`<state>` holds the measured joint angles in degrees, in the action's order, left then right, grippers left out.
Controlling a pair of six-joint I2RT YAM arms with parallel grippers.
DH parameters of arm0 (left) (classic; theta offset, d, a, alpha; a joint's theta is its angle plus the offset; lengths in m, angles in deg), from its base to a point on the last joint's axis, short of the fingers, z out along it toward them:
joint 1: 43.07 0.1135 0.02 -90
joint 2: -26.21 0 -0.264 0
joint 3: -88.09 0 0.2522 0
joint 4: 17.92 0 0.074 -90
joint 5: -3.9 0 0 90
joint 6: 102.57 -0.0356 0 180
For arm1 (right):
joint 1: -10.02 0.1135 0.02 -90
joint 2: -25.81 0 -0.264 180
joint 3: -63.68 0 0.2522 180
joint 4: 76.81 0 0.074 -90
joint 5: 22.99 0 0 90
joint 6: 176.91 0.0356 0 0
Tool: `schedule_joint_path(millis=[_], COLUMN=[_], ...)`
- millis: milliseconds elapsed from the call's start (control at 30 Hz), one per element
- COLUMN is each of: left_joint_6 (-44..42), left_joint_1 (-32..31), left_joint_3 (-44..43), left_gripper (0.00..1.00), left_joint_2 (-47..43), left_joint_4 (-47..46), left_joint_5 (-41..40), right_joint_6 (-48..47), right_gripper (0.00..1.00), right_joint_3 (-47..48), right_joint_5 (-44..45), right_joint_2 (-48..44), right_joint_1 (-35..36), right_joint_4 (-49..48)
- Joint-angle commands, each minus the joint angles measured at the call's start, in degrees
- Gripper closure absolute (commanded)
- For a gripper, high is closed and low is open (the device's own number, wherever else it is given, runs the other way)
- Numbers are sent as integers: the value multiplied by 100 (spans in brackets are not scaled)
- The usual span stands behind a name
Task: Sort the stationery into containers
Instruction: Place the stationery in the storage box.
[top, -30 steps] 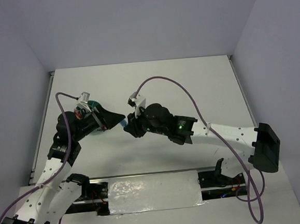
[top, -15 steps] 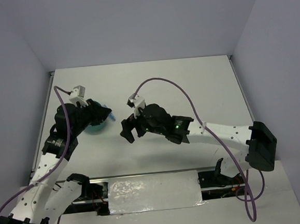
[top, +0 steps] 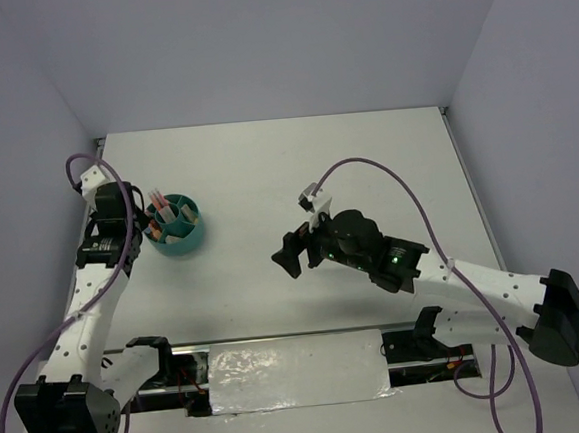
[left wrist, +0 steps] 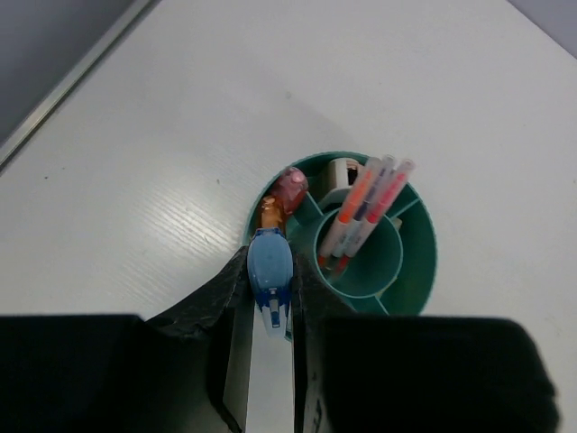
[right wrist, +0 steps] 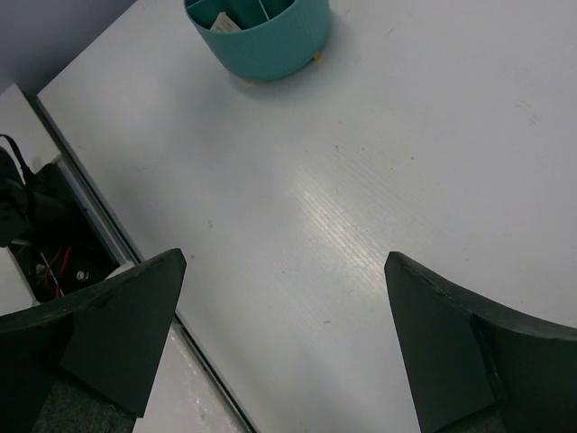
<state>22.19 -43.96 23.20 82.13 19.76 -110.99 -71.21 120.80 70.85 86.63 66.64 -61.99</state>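
1 blue marker (left wrist: 270,271) is pinched between the left fingers (left wrist: 216,302) at the rim of the teal organiser (left wrist: 424,271); the right fingers (right wrist: 117,325) are spread, empty, above the worktop (right wrist: 361,180). Placing step: next, centre it over an outer compartment, then release.

Lighting: bright, even, diffuse from above. Shadows: soft, faint beside organiser (top: 180,248). Glare: pale streak on table (right wrist: 326,221). Focus: sharp throughout.

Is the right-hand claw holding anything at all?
No, the right gripper stands wide open, with only the bare table showing between its fingers.
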Motion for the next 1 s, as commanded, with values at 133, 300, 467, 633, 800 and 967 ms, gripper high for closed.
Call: schedule_joint_path(millis=[133, 300, 467, 633, 800, 967], left_joint_6=[417, 523, 567, 619, 646, 567], left_joint_1=[71, 71, 71, 211, 212, 220], left_joint_3=[419, 525, 631, 701, 701, 492], left_gripper=[97, 95, 85, 48, 21, 15], left_joint_2=[270, 656, 815, 885, 991, 675], left_joint_4=[-836, -1109, -1407, -1522, -1435, -1093], left_joint_5=[-571, -553, -596, -623, -517, -334], right_joint_6=[-278, -305, -349, -375, -375, -340], right_gripper=[0, 0, 0, 0, 0, 0], right_joint_3=[-213, -275, -292, -257, -205, -108], right_joint_5=[-190, -304, -357, -348, -340, -104], right_joint_2=[-658, -747, -826, -826, -817, -983], right_joint_1=[-37, -37, -37, -37, -46, -37], right_joint_4=[105, 175, 271, 369, 474, 710])
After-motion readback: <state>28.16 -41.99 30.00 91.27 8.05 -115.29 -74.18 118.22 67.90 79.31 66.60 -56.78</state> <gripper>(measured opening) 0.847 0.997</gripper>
